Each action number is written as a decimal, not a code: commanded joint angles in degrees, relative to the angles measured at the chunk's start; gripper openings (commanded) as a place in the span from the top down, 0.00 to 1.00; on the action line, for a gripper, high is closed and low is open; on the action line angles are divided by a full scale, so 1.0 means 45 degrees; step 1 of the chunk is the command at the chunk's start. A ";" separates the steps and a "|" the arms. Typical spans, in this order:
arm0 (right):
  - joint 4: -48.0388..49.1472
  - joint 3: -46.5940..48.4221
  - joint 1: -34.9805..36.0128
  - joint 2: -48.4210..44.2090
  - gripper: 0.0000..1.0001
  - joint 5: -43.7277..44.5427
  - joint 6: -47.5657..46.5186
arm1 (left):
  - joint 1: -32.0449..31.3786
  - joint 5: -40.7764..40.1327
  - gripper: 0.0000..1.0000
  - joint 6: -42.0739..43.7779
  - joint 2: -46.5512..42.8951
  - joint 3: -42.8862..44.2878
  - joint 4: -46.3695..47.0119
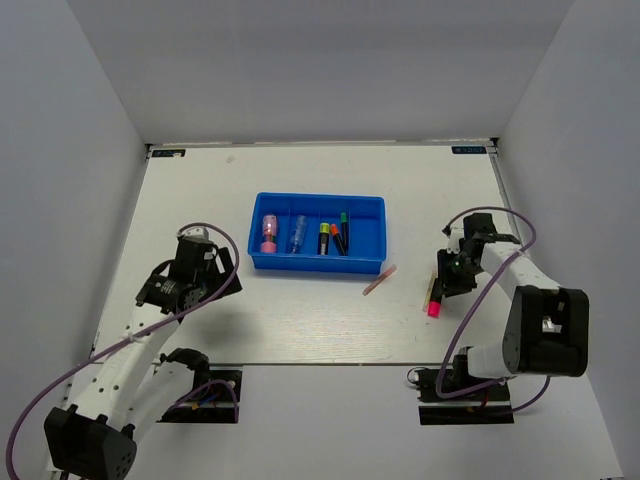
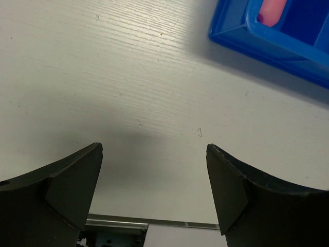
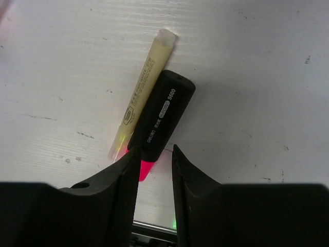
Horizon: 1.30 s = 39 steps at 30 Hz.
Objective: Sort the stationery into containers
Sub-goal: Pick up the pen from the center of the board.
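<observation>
The bright-blue tray [image 1: 318, 265] stands mid-table and holds a pink tube [image 1: 269, 233], a clear-blue tube [image 1: 297, 234], and markers with yellow [image 1: 324, 238], orange [image 1: 336, 238] and green [image 1: 343, 222] ends. My right gripper [image 1: 447, 285] is down at the table to the right of the tray. In the right wrist view its narrow jaws [image 3: 154, 149] are part open and empty by the pink-ended black marker [image 3: 162, 116], which lies against a pale yellow stick [image 3: 141, 92]. A thin pinkish stick [image 1: 380, 280] lies loose by the tray. My left gripper [image 2: 154, 146] is open and empty over bare table.
The tray's corner [image 2: 241, 38] with the pink tube [image 2: 272, 10] shows at the top right of the left wrist view. White walls enclose the table on three sides. The table's near edge runs just behind both grippers.
</observation>
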 commanded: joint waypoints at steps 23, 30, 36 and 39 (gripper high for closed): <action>0.1099 0.0059 0.0118 0.2219 0.56 0.1368 -0.0105 | 0.0324 0.0865 0.08 -0.0063 -0.0465 -0.0546 0.0662; 0.1509 -0.0332 0.0294 0.1985 0.57 0.1915 -0.0378 | 0.0324 0.0904 0.08 -0.0063 -0.0543 -0.0624 0.0643; 0.2075 -0.0625 0.0957 0.1517 0.57 0.3280 -0.0573 | 0.0305 0.0884 0.08 -0.0083 -0.0602 -0.0741 0.0681; 0.2757 -0.0936 0.1056 0.1262 0.57 0.3964 -0.0768 | 0.0344 0.0884 0.08 -0.0102 -0.0602 -0.0722 0.0642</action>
